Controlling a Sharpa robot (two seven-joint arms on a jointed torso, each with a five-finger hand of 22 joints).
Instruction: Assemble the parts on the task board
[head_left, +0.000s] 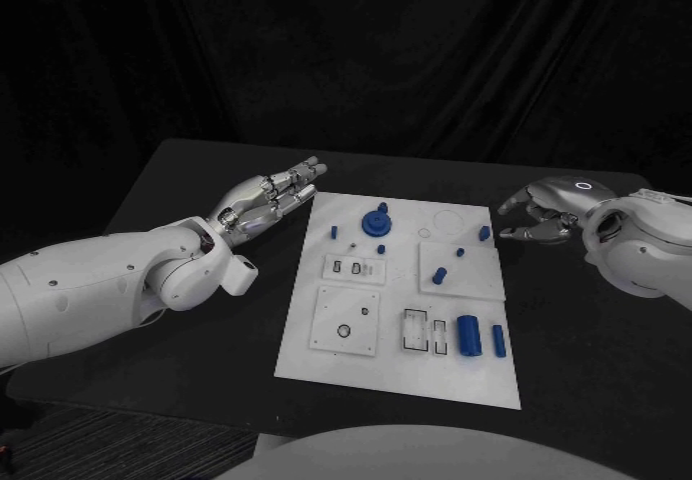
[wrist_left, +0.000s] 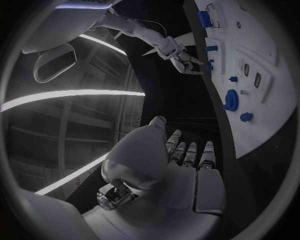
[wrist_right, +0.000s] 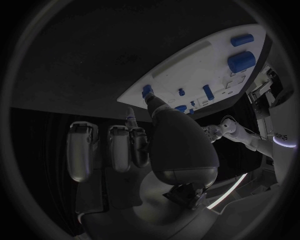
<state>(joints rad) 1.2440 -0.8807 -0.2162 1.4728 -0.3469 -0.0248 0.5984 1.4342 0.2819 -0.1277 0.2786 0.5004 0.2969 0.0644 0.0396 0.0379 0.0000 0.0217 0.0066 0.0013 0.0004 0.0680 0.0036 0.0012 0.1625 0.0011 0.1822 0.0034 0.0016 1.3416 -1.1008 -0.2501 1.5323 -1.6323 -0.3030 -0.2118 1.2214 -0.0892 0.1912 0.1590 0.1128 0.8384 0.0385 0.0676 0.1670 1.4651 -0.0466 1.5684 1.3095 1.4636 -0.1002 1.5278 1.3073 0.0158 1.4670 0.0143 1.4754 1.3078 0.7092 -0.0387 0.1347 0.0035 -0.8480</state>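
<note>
White plastic makes up the task board (head_left: 346, 345), a long plate lying on the black table (head_left: 173, 390) in the middle of the head view, its near edge toward the bottom of the frame. Nearest on it, at the lower right of the plate, a thick blue cylinder (head_left: 467, 334) lies beside a thinner blue bar (head_left: 499, 340), with two narrow slots just to their left. To the lower left sits a square inset panel with a small ring (head_left: 343, 331) on it. Further up, in the middle of the plate, a short blue peg (head_left: 440, 273) stands on another square panel, and a small blue pin (head_left: 462, 252) sits just above it. Beyond these, toward the top of the plate, a round blue gear (head_left: 378, 220) rests left of centre, with a small blue stud (head_left: 335, 231) to its left and another blue piece (head_left: 485, 233) near the right edge.

The left hand (head_left: 271, 197) is at the upper left of the plate, just off its far left corner, palm facing sideways and fingers stretched out nearly straight and slightly apart; it holds nothing. In the left wrist view the same fingers (wrist_left: 190, 154) point out flat beside the plate's edge.

The right hand (head_left: 541, 215) hovers at the right of the frame, just off the plate's upper right edge, fingers curled inward. I see nothing held in it.
</note>
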